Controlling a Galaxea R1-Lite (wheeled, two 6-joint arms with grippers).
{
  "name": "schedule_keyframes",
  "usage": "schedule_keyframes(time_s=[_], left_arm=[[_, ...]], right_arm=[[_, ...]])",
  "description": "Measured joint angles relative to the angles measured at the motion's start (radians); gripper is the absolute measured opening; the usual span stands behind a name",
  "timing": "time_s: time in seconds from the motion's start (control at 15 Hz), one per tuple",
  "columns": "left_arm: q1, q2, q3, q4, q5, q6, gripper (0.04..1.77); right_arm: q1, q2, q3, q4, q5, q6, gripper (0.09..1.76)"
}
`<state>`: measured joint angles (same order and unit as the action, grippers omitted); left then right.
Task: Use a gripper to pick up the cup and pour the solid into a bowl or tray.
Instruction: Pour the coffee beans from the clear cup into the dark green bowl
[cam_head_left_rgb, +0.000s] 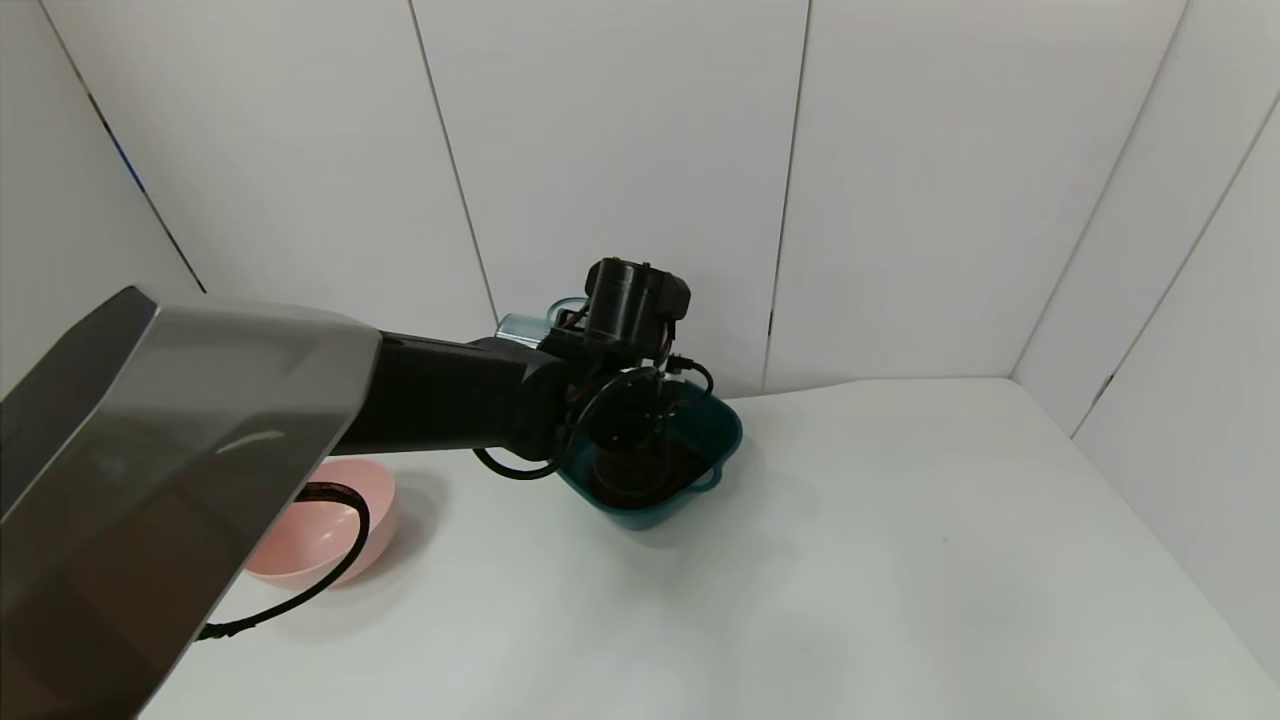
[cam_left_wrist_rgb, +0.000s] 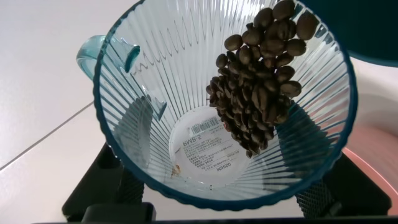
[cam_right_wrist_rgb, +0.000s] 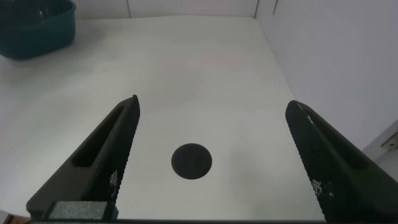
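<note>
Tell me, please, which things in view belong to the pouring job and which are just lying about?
In the job: the left hand holding the tilted cup; the coffee beans sliding toward its rim; the teal bowl already holding beans.

Lying about: the pink bowl; the right hand, open over bare table.

Translucent grey-blue ribbed plastic cup (cam_left_wrist_rgb: 186, 93) fills the view, mouth toward the camera, tab handle at its rim | heap of dark brown coffee beans (cam_left_wrist_rgb: 258, 81) lies against the cup's ribbed inner wall, reaching the rim | white printed label on the cup's base | left gripper's black fingers (cam_left_wrist_rgb: 102, 180) flank the cup, pressed against its sides
</note>
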<state>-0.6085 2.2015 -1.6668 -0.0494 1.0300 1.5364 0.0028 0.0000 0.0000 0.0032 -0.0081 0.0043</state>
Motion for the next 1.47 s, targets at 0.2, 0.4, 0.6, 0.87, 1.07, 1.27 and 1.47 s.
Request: schedule_keyframes(time_s=[0.2,0.4,0.6,0.87,1.07,1.27,1.47], left_arm=[[-0.011,0.008,0.0,0.0,0.016,0.004,1.29],[-0.012,0.01,0.0,-0.001,0.033,0.012,1.29],[-0.013,0.011,-0.001,-0.002,0.033,0.011,1.29],[-0.013,0.01,0.001,-0.007,0.031,0.005,1.29],[-0.011,0.004,0.001,-0.013,0.024,-0.004,1.29],[-0.009,-0.004,-0.001,-0.015,0.007,-0.026,1.29],[-0.007,-0.01,-0.002,-0.014,-0.015,-0.063,1.29]], right_arm=[[0.0,0.0,0.0,0.0,0.0,0.0,1.71],[0.0,0.0,0.0,0.0,0.0,0.0,1.71],[0.0,0.0,0.0,0.0,0.0,0.0,1.71],[0.0,0.0,0.0,0.0,0.0,0.0,1.71],[0.0,0.0,0.0,0.0,0.001,0.0,1.71],[0.0,0.0,0.0,0.0,0.0,0.0,1.71],[0.0,0.0,0.0,0.0,0.0,0.0,1.71]])
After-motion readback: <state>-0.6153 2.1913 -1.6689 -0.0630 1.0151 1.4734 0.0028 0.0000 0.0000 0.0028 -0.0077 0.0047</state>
